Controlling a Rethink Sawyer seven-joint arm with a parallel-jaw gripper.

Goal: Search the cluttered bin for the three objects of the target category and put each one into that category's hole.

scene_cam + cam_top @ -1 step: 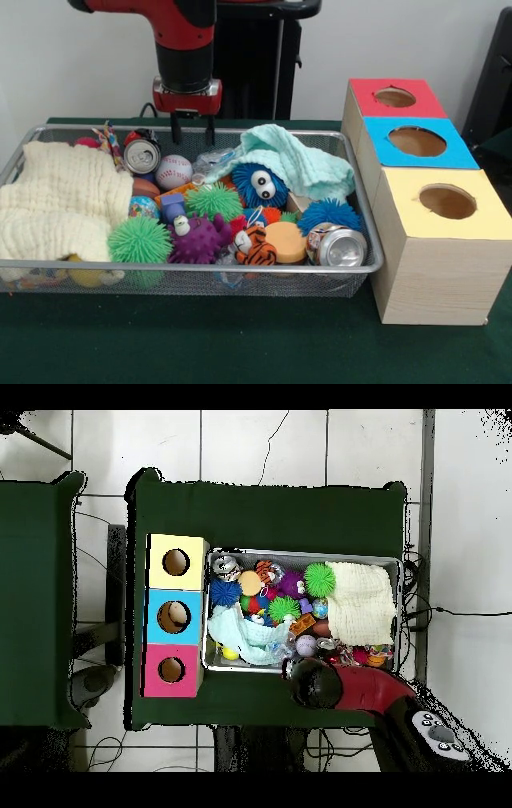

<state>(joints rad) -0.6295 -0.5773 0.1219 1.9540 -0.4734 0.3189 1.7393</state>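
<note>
Bin (364, 210) search step: nothing picked yet.
Bin fills lower left of front view, crammed with toys, cans, cloths; boxes (416, 144) with holes at right. Gripper (192, 128) poised above bin's back rim, upper centre, prongs almost fully parted, empty. Next: choose target, descend, likely shifting green cloth (300, 160) aside.

Bright, even light — soft shadows, slight blur.
</note>
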